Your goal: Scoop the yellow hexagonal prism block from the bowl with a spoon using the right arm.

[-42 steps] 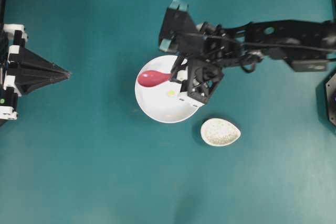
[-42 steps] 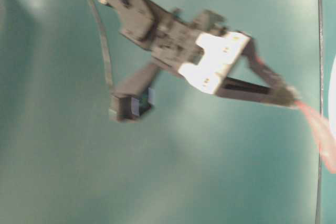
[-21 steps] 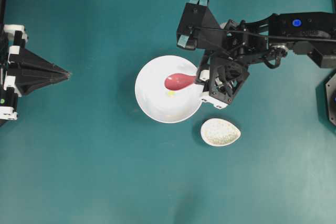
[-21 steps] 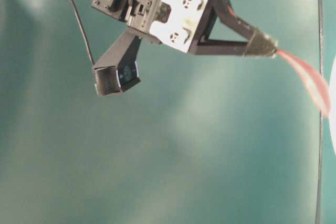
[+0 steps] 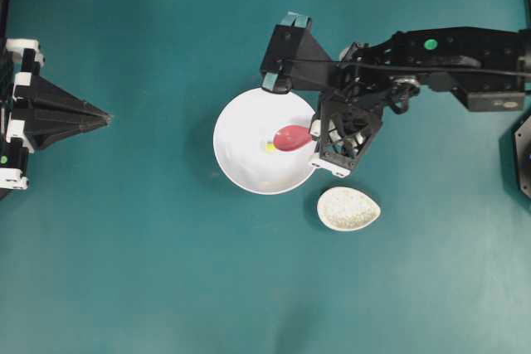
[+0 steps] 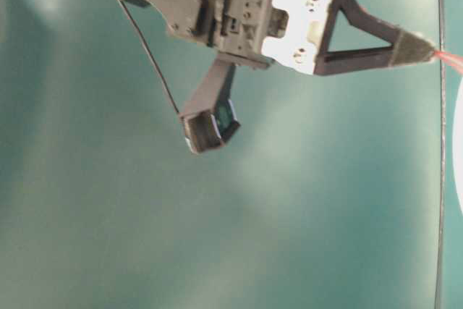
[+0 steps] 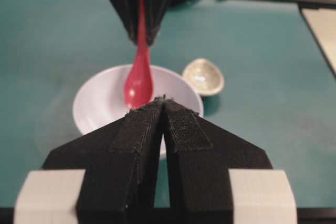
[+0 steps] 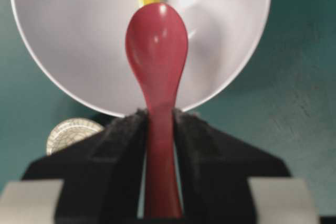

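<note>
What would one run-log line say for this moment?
right gripper: shut on spoon | scoop over bowl, beside yellow block | left gripper: shut, idle

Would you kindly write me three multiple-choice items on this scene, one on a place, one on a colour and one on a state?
1. Where does the yellow hexagonal prism block lie?
A. in the bowl, at the tip of the spoon's scoop
B. in the speckled spoon rest
C. on the teal table

2. What colour is the spoon?
A. white
B. pink-red
C. yellow

3. How does the right gripper stand?
A. open and empty
B. shut on the bowl's rim
C. shut on the spoon's handle

Answers:
1 A: the right wrist view shows the block inside the bowl, just past the scoop.
2 B: the scoop is glossy pink-red in every view.
3 C: in the right wrist view both pads press the handle between them.
</note>
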`<state>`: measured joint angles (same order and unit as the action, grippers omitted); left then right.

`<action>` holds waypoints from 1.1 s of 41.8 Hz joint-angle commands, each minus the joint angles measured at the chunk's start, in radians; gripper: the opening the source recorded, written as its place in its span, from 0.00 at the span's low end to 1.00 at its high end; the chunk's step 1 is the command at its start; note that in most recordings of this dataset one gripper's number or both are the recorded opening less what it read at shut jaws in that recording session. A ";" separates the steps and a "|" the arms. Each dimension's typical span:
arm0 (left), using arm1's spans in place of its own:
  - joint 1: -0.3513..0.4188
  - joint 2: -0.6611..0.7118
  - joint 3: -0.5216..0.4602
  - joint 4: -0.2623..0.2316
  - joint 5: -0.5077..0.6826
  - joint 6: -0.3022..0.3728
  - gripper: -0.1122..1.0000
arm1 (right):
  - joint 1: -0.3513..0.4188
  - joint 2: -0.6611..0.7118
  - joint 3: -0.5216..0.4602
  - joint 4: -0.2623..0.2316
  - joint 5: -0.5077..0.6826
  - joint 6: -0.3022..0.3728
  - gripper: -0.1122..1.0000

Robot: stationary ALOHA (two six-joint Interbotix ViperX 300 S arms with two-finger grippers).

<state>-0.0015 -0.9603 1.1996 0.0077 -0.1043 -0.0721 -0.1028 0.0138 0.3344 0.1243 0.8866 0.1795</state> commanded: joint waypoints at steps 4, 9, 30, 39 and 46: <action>0.000 0.009 -0.006 0.002 -0.005 -0.002 0.11 | 0.002 0.005 -0.032 0.003 0.023 0.003 0.31; -0.002 0.009 -0.006 0.003 -0.005 -0.002 0.11 | 0.002 0.009 -0.032 0.003 0.029 0.003 0.31; 0.000 0.009 -0.006 0.002 -0.005 -0.002 0.11 | 0.003 0.044 -0.034 0.012 0.018 -0.002 0.31; 0.000 0.009 -0.006 0.002 -0.005 -0.002 0.11 | 0.011 0.058 -0.034 0.012 -0.020 -0.009 0.31; 0.000 0.009 -0.006 0.003 -0.005 -0.002 0.11 | 0.015 0.066 -0.035 0.012 -0.064 -0.015 0.31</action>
<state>-0.0015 -0.9603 1.2011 0.0077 -0.1043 -0.0721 -0.0920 0.0936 0.3237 0.1319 0.8468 0.1672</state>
